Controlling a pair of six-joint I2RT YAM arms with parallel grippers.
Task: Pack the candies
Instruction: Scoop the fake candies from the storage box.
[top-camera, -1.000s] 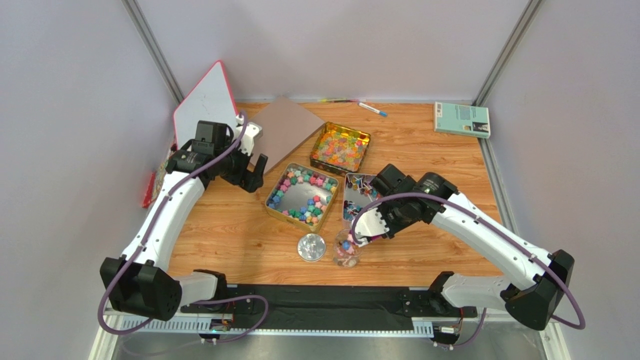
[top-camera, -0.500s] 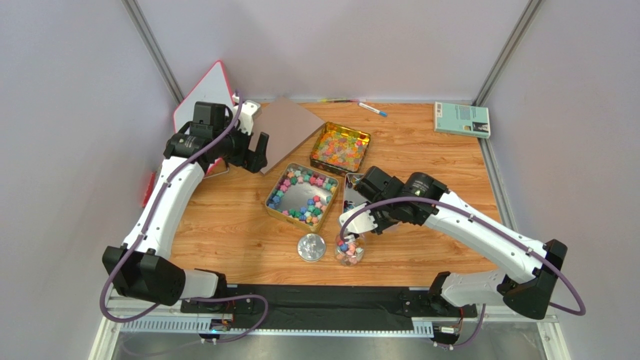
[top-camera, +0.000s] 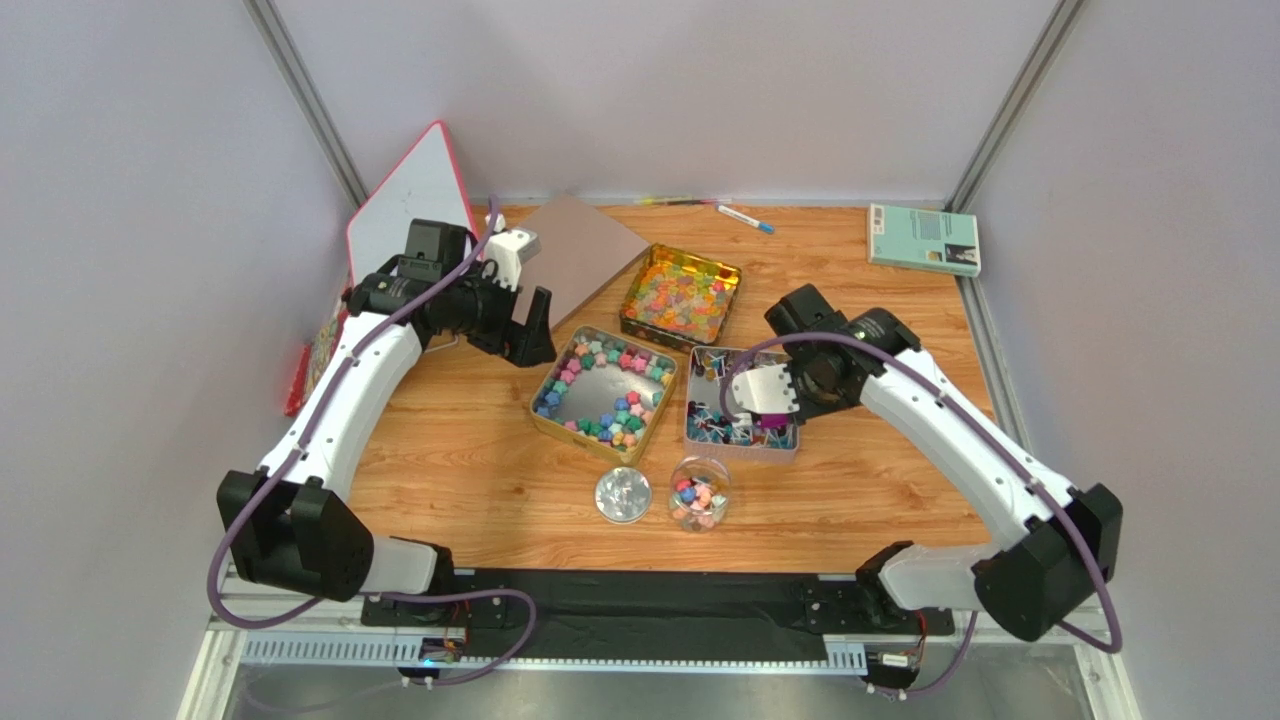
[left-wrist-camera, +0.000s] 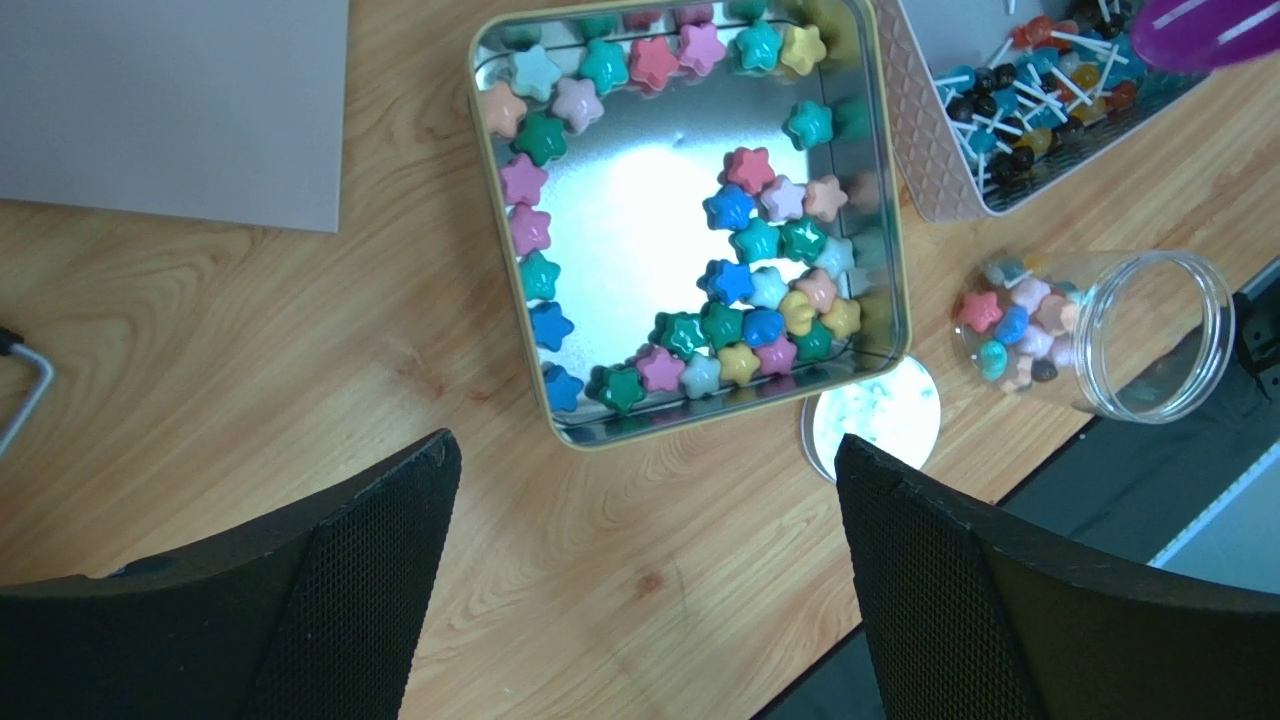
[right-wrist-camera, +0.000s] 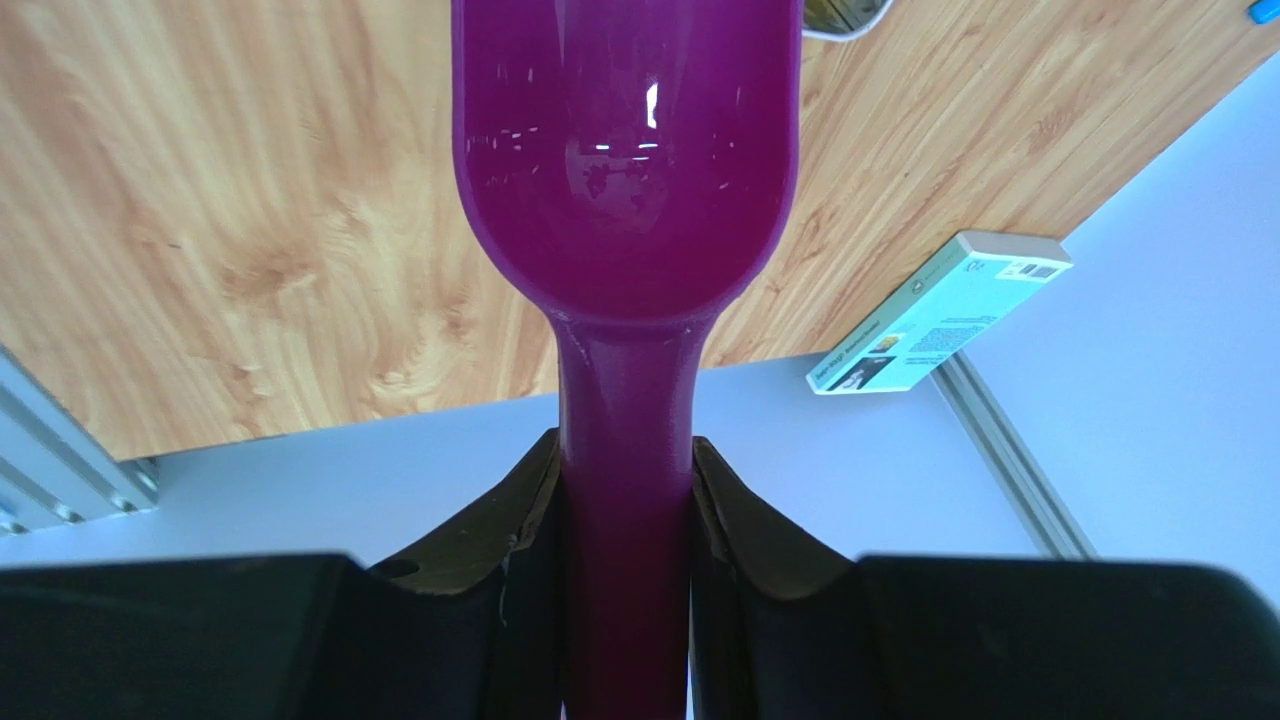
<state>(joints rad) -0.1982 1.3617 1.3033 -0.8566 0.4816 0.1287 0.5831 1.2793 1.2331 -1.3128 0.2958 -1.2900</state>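
Pastel star-shaped candies (left-wrist-camera: 751, 285) lie in a square metal tin (top-camera: 541, 405). Glossy orange-yellow candies (top-camera: 679, 296) fill a second tin behind it. A third tin (top-camera: 694, 428) holds blue, red and white pieces on sticks (left-wrist-camera: 1022, 105). A clear jar (top-camera: 697, 495) near the front holds a few candies (left-wrist-camera: 1014, 323). My left gripper (top-camera: 526, 323) is open and empty, left of the star tin; its fingers (left-wrist-camera: 376, 555) frame bare wood in the left wrist view. My right gripper (top-camera: 766, 405) is shut on the purple scoop (right-wrist-camera: 624, 150) over the third tin; the scoop also shows in the top view (top-camera: 775, 432).
The jar's round lid (top-camera: 622, 494) lies left of the jar. A brown board (top-camera: 579, 255) lies flat and a red-edged whiteboard (top-camera: 406, 195) stands at the back left. A teal book (top-camera: 923, 237) and pens (top-camera: 744, 219) lie at the back.
My right gripper has moved with the scoop from above the jar back and right to the third tin. My left gripper has shifted right, closer to the star tin.
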